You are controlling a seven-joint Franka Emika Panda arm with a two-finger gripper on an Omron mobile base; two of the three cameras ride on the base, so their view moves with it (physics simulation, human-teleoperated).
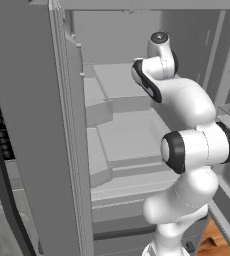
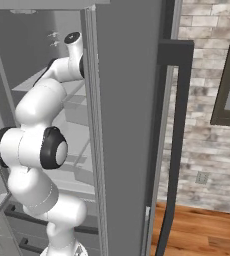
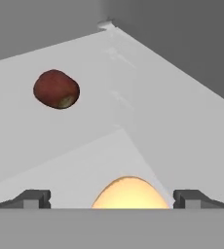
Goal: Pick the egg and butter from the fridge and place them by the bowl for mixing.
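The white jointed arm (image 1: 187, 145) reaches up into the tall grey fridge (image 1: 122, 145). Its gripper (image 3: 112, 198) is spread wide, the smooth yellow-orange egg (image 3: 129, 193) between the tips; a dark red-brown ball (image 3: 56, 89) lies at ten o'clock.

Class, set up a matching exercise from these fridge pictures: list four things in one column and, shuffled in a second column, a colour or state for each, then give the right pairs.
Things:
1. egg
2. small ball on the shelf
3. gripper
4. fridge

Descriptions:
A. dark red-brown
B. jaws apart, one fingertip on each side of the egg
C. yellow-orange, lying between the fingertips in the hand view
D. grey, doors open, pale shelves showing

Right pairs: 1-C, 2-A, 3-B, 4-D
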